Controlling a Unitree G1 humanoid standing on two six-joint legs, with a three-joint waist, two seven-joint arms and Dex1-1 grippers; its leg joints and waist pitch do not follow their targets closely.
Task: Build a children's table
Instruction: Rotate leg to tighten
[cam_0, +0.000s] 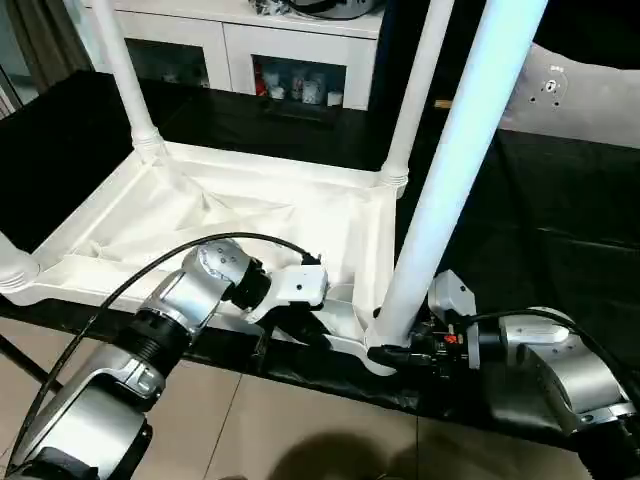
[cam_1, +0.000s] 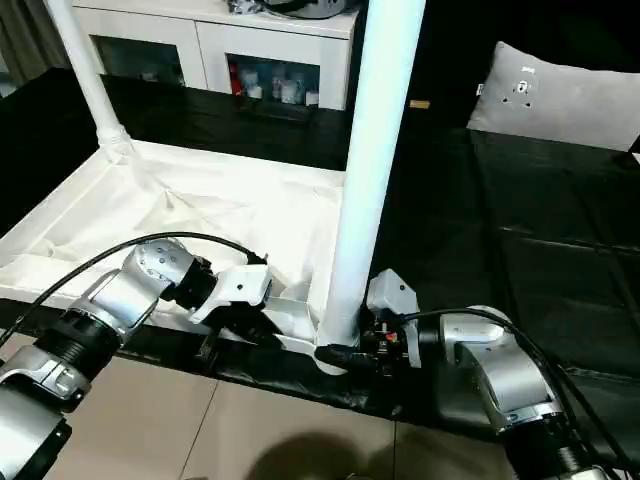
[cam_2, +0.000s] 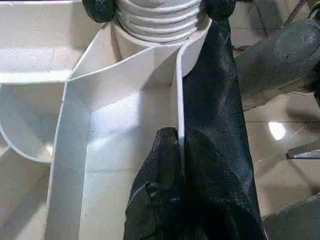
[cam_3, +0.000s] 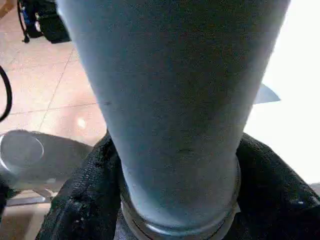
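The children's table lies upside down on a black cloth, its ribbed white top (cam_0: 250, 215) facing up. Three white legs stand in corner sockets: back left (cam_0: 125, 70), back right (cam_0: 415, 90) and near right (cam_0: 450, 170). A fourth leg's base (cam_0: 12, 262) shows at the near left corner. My left gripper (cam_2: 179, 137) is shut on the thin front rim wall (cam_2: 178, 90) close to the near right socket. My right gripper (cam_0: 385, 350) clasps the foot of the near right leg (cam_3: 175, 100), a black finger (cam_3: 90, 190) pressed against each side, just above the socket.
A white cabinet with glass doors (cam_0: 290, 60) stands behind the work. A grey-white pillow (cam_1: 560, 100) lies at the back right on the black cloth (cam_0: 560, 230). Tiled floor (cam_0: 300, 420) begins beyond a strip of the black cloth along the table top's front edge.
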